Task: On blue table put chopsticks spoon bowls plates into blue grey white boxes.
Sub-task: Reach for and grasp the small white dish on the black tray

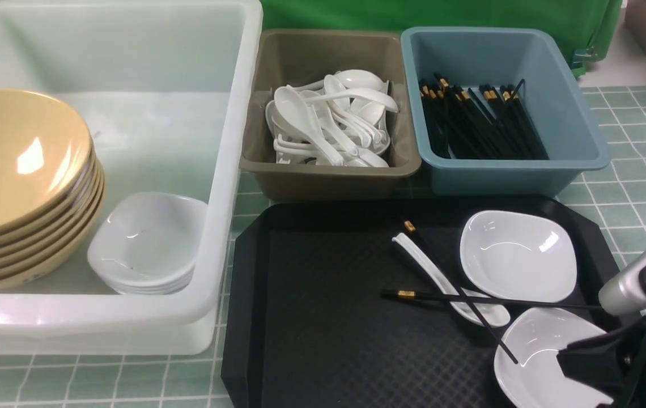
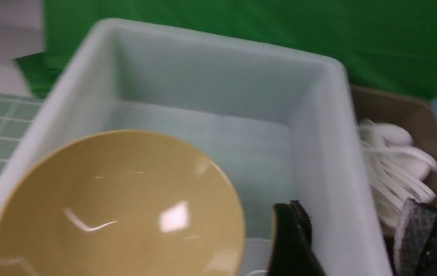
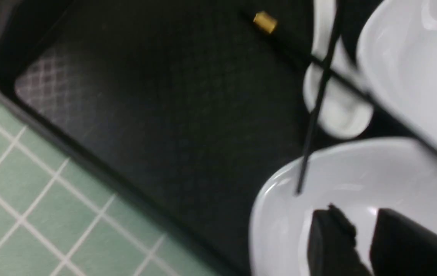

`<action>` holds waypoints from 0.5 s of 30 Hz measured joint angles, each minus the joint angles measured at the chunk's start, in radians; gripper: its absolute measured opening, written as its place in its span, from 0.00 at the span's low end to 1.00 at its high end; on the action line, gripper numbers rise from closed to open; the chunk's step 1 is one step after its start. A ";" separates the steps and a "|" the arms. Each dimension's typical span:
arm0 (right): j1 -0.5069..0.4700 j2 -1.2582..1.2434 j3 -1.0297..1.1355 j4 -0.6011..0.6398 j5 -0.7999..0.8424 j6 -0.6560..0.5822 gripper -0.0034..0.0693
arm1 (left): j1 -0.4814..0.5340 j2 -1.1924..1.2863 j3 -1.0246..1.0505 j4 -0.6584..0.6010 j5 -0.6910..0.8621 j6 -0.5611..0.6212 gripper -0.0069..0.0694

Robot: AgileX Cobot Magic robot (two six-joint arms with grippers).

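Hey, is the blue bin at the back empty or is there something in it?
Not empty: a pile of black chopsticks lies inside the blue bin.

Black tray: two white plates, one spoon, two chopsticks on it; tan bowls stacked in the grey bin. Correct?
One error: the tan bowls are stacked in the white tub, not the grey bin, as the front view shows. The rest holds: the black tray carries two white plates, one spoon and two chopsticks.
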 joint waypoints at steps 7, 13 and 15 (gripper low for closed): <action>0.000 0.139 -0.230 -0.411 0.138 0.237 0.60 | -0.336 -0.114 0.151 0.101 -0.003 0.049 0.09; 0.000 0.325 -0.263 -0.479 0.168 0.261 0.66 | -0.446 -0.266 0.389 0.233 -0.091 0.050 0.10; 0.000 0.381 -0.264 -0.507 0.168 0.264 0.67 | -0.465 -0.333 0.483 0.291 -0.150 0.050 0.10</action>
